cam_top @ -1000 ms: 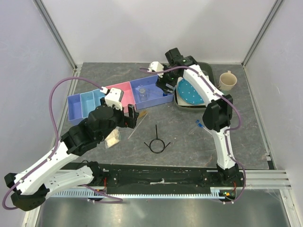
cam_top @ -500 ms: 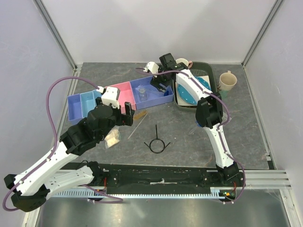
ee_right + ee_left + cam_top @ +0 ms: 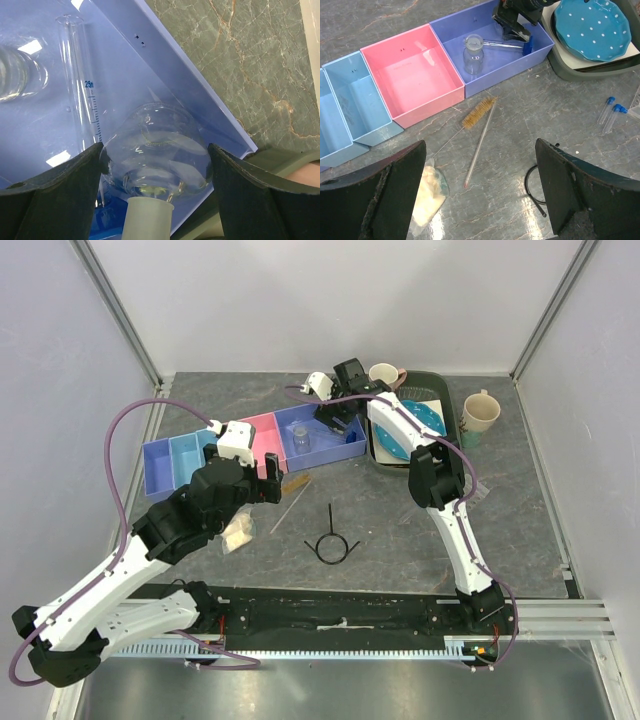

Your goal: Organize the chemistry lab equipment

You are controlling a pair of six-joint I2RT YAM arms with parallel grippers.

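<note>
My right gripper (image 3: 156,167) is shut on the white-capped clear bottle (image 3: 159,142), cap (image 3: 148,220) toward the camera, just above the purple bin (image 3: 165,65). In that bin lie the blue-based cylinder (image 3: 506,45) and a small clear beaker (image 3: 472,50). My left gripper (image 3: 480,200) is open and empty above the table, over a thin rod (image 3: 480,145), a bristle brush (image 3: 479,107), the small clear bag (image 3: 427,190) and the black wire loop (image 3: 330,543). Two blue-capped vials (image 3: 610,111) lie at the right.
A pink bin (image 3: 415,80) and light blue bins (image 3: 350,105) adjoin the purple bin on the left. The blue dotted plate (image 3: 592,27) sits in a dark tray (image 3: 440,390) to the right. Two mugs (image 3: 385,373) (image 3: 482,412) stand at the back right.
My right arm has swung left from over the plate and brought the bottle down over the purple bin. My left gripper has shifted only slightly.
</note>
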